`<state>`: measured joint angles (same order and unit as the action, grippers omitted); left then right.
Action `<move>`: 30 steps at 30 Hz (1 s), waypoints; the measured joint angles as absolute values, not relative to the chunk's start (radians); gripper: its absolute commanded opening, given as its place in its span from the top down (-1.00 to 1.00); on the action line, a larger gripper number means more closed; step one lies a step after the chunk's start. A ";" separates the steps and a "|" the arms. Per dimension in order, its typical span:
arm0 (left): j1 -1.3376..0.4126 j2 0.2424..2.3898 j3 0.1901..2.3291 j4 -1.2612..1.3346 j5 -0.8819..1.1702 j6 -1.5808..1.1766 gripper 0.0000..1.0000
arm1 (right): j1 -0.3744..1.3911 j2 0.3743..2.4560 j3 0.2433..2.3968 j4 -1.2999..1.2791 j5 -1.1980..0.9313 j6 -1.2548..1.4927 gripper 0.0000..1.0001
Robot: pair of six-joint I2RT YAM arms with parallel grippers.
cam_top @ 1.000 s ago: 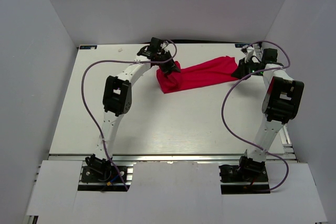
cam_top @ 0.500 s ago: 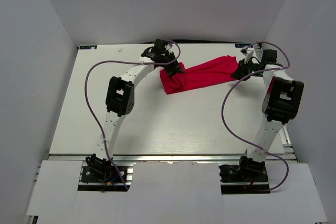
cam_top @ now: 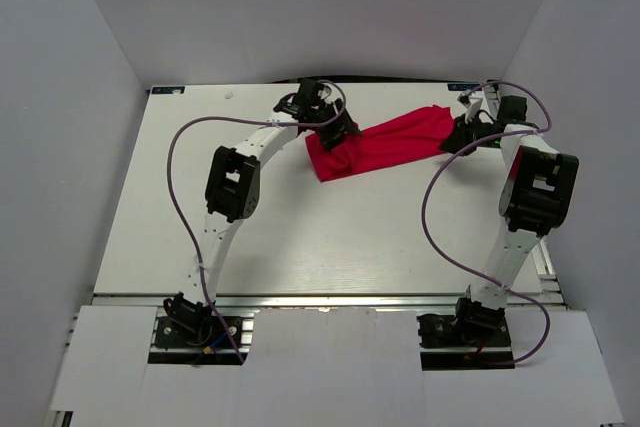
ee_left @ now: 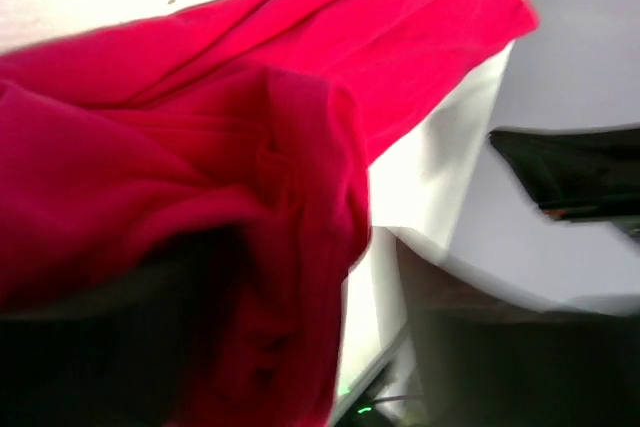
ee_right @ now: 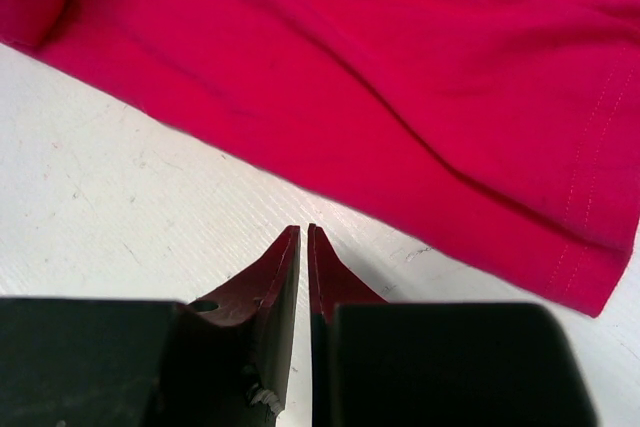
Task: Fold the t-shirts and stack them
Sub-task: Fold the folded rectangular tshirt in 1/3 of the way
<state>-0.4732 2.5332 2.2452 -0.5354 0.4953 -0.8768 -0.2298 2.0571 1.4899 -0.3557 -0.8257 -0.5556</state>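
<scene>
The red t-shirt [cam_top: 385, 142] lies bunched in a long strip across the far part of the white table [cam_top: 300, 237]. My left gripper [cam_top: 335, 132] is at the strip's left end. In the left wrist view the blurred t-shirt [ee_left: 230, 147] fills about half the frame, and the dark fingers [ee_left: 520, 367] stand wide apart, with cloth draped over the left one. My right gripper [cam_top: 462, 133] sits at the strip's right end. Its shut fingertips [ee_right: 303, 237] hold nothing and hover over bare table just short of the t-shirt's hemmed edge [ee_right: 420, 97].
Grey walls [cam_top: 90, 97] close in the table on the left, back and right. Purple cables [cam_top: 175, 197] loop beside each arm. The arm bases [cam_top: 190, 327] sit at the near edge. The shirt lies close to the back wall.
My left gripper has moved a little to the right with the shirt's left end, and its jaws have gone from shut to wide apart. The right arm has stayed put.
</scene>
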 measured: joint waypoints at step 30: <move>-0.210 1.806 1.664 -0.487 0.284 -0.684 -0.96 | 0.197 1.982 1.525 -0.356 -0.817 -0.483 0.66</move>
<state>-0.2096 1.8061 1.6638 -0.4870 0.2844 -0.6838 0.1970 1.9820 1.5253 -0.3565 -0.8173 -0.4831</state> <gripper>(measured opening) 0.981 0.123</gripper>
